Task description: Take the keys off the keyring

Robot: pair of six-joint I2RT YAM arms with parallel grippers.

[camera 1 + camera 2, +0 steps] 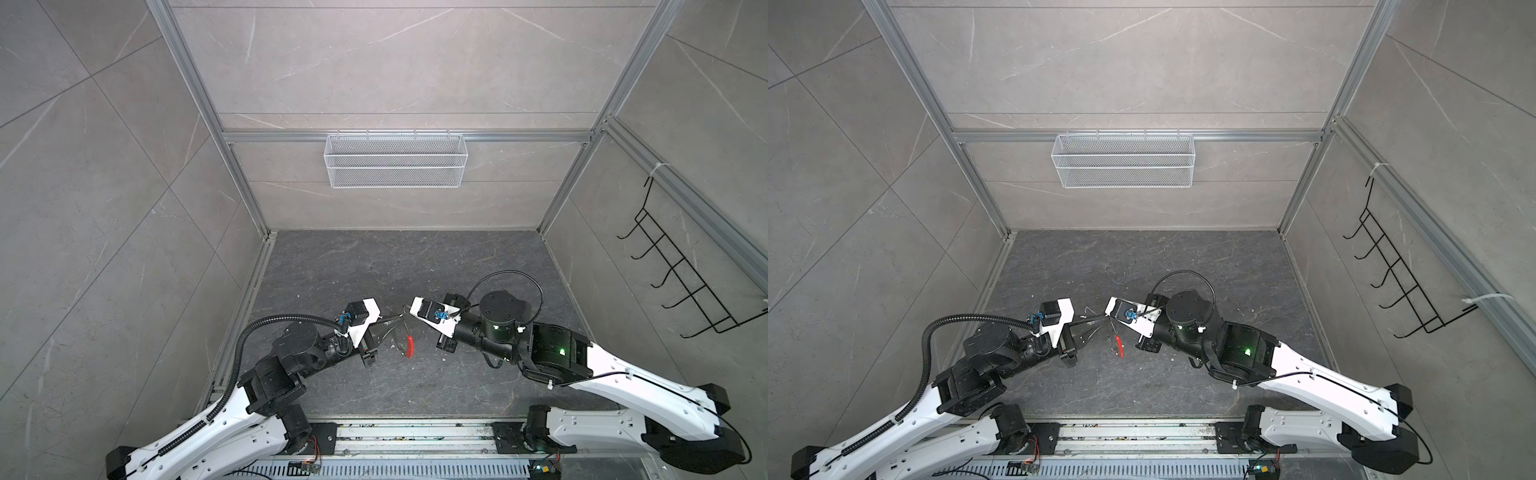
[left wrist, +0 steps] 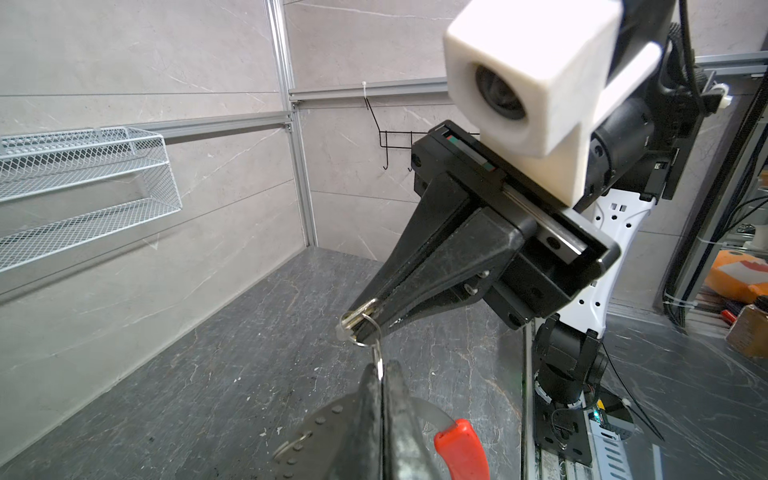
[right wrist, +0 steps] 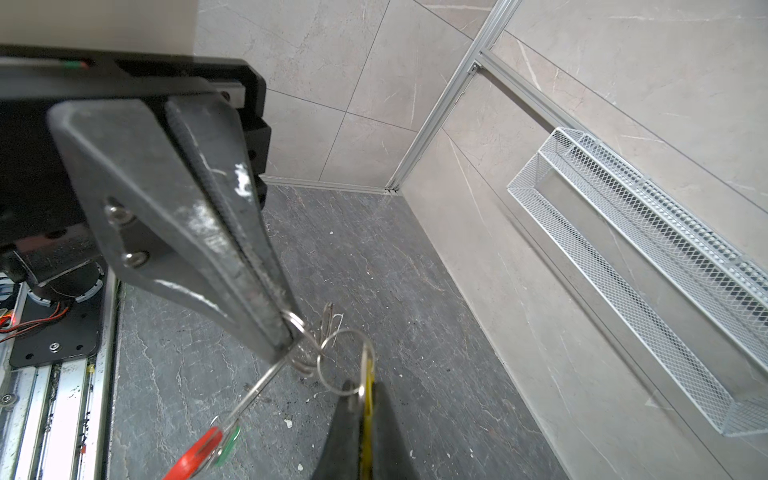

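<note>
The far half of the table [image 1: 395,257] lies open between the side walls, up to the far edge. Toward the near edge, both arms reach in from the near corners and meet mid-table: the left gripper [image 3: 285,336], clamped on the keyring [image 1: 409,347], and the right gripper [image 2: 365,321], clamped on the yellow key [image 3: 368,399], nearly touch, barring passage across. A mesh basket [image 1: 395,160] juts from the far wall above; a hook rack [image 1: 681,274] from the right wall.
</note>
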